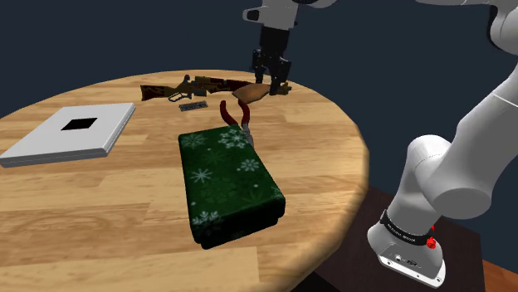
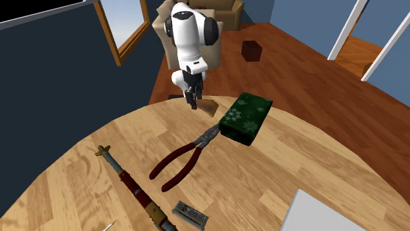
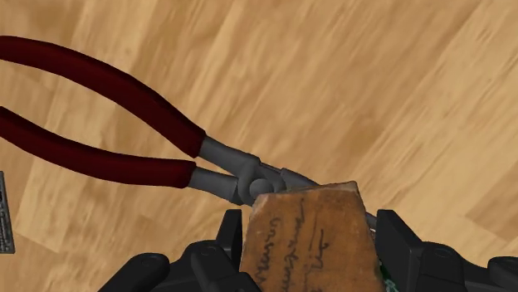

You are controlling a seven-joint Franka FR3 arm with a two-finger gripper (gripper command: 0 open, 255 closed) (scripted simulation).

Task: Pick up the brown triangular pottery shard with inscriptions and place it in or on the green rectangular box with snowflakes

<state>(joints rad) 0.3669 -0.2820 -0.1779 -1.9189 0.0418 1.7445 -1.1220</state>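
A brown pottery shard [image 3: 311, 236] with dark handwritten marks sits clasped between my black fingers [image 3: 230, 239]. My gripper [image 1: 272, 81] is shut on it well above the round wooden table, over the pliers' head. In the second exterior view the shard [image 2: 209, 107] pokes out beside the gripper [image 2: 192, 98], close to the table's edge. The shard [image 1: 255, 91] shows as a tan wedge under the hand. The dark green box with white snowflakes [image 1: 228, 178] lies nearer the stand, and one end of the box [image 2: 245, 117] is a short way from the shard.
Red-handled pliers [image 1: 237, 116] lie between the shard and the box, right under the gripper [image 3: 124, 141]. A long brown rifle-like object [image 1: 187, 87], a small grey chip [image 1: 193, 106] and a flat white-grey slab [image 1: 70, 133] rest farther toward the shoulder view's left.
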